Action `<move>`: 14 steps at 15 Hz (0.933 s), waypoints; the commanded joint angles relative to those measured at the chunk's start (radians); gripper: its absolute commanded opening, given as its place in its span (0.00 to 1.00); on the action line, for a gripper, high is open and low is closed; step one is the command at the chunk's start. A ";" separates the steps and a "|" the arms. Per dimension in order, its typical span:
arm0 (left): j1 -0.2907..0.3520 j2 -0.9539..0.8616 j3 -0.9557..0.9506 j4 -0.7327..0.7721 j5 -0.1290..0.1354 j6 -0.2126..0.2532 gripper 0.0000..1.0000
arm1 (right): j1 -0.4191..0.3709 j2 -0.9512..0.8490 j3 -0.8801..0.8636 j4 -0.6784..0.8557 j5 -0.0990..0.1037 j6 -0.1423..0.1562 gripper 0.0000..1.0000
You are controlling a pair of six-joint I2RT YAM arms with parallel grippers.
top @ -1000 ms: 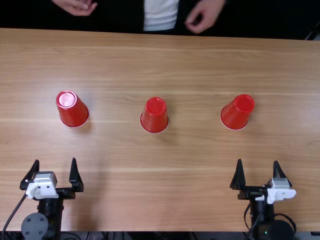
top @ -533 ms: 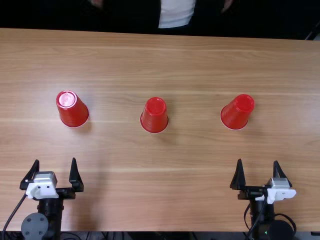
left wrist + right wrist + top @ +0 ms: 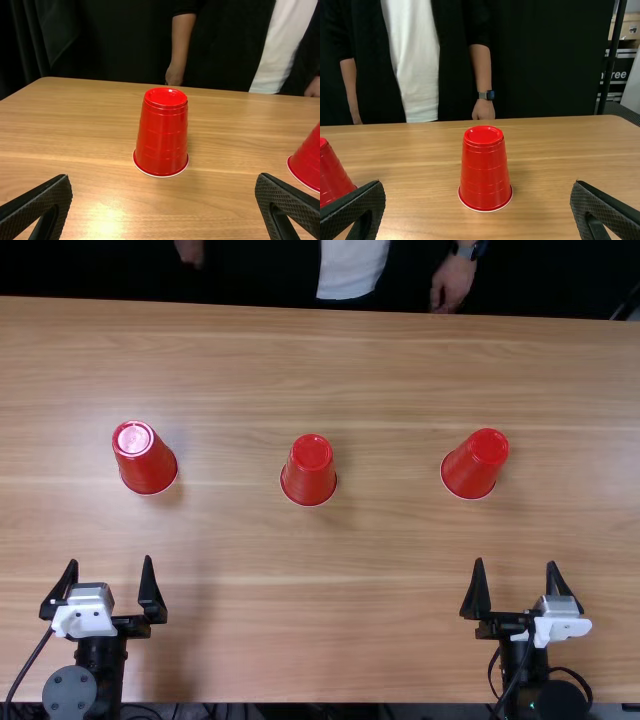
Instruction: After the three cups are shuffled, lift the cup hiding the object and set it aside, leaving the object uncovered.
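Three red cups stand upside down in a row across the table: the left cup (image 3: 143, 458) (image 3: 161, 132), the middle cup (image 3: 309, 470) (image 3: 306, 162) (image 3: 330, 172) and the right cup (image 3: 475, 463) (image 3: 484, 168). My left gripper (image 3: 110, 580) (image 3: 160, 210) rests open near the table's front edge, straight in front of the left cup and well short of it. My right gripper (image 3: 515, 585) (image 3: 480, 212) is open too, near the front edge in front of the right cup. The object is hidden.
A person stands behind the table's far edge, hands hanging by the edge (image 3: 450, 285) (image 3: 482, 107), touching no cup. Bare wooden table (image 3: 320, 370) lies between the cups and around them.
The person's hand on the right has come back to the far edge to hang at the side. Cups and both grippers stay where they were.
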 commanded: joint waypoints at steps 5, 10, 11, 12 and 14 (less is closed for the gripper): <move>-0.012 0.055 0.173 -0.093 0.011 0.005 1.00 | -0.040 0.032 0.216 -0.057 0.019 0.006 1.00; -0.004 0.345 0.644 -0.387 0.009 0.066 1.00 | -0.039 0.215 0.514 -0.237 0.015 0.001 1.00; -0.004 0.409 0.730 -0.446 0.009 0.078 1.00 | -0.036 0.273 0.580 -0.291 0.015 -0.003 1.00; -0.004 0.472 0.808 -0.500 0.004 0.078 1.00 | -0.036 0.347 0.652 -0.377 0.013 -0.003 1.00; -0.002 0.595 0.961 -0.658 -0.005 0.080 1.00 | -0.027 0.469 0.807 -0.565 0.010 -0.003 1.00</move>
